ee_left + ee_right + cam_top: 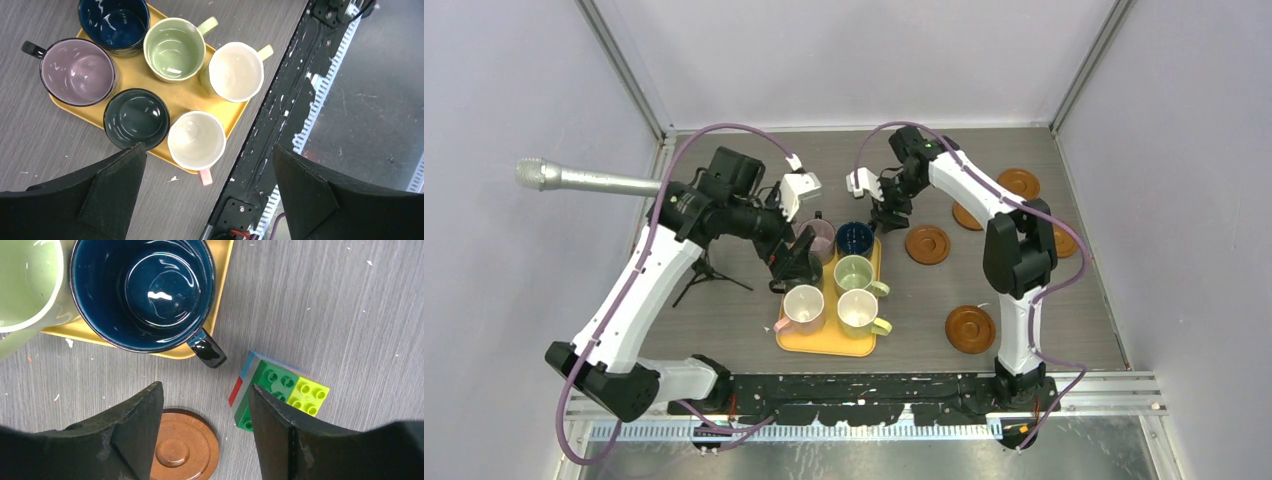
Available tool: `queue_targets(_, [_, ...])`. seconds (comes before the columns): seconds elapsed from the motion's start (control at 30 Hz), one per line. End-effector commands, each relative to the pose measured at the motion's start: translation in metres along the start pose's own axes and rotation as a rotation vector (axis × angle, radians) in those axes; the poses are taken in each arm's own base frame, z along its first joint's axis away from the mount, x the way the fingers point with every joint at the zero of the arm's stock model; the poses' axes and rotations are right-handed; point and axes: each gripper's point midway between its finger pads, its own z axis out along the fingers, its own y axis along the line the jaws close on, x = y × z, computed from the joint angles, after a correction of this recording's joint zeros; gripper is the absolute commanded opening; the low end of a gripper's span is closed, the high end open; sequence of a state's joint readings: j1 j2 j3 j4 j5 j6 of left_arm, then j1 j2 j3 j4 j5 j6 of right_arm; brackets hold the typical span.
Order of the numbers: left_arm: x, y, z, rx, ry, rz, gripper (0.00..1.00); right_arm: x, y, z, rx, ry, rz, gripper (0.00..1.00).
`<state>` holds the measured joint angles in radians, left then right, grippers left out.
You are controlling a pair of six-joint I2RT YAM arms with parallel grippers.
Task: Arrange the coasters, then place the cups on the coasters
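cups [175,47] on tray [134,75], ahead of left gripper [208,149] | coaster [180,447], cube [277,390] side by side on bench [325,300] below right gripper [205,387]

A grey wood-grain laminate bench [854,165] fills the enclosure, its surface flecked with small white specks. Plain pale lilac wall panels [854,50] close it in at the back and both sides, joined at the far corners by slanting aluminium posts [624,70]. A black metal rail [874,385] runs along the near edge, with a scuffed grey steel ledge [1124,450] beyond it. The light is soft and even, with faint shadows.
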<state>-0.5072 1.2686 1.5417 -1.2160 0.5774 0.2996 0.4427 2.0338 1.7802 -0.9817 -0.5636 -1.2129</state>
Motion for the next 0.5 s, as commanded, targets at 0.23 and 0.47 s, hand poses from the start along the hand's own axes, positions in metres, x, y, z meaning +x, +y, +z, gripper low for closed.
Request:
queue_targets(0.23, [-0.032, 0.011, -0.025, -0.016, -0.184, -0.103, 1.0, -0.002, 0.0, 0.021, -0.078, 0.053, -0.226, 0.65])
queue_targets(0.47, [-0.033, 0.017, -0.026, -0.026, -0.195, -0.117, 1.0, 0.005, 0.003, 0.027, -0.121, 0.073, -0.262, 0.62])
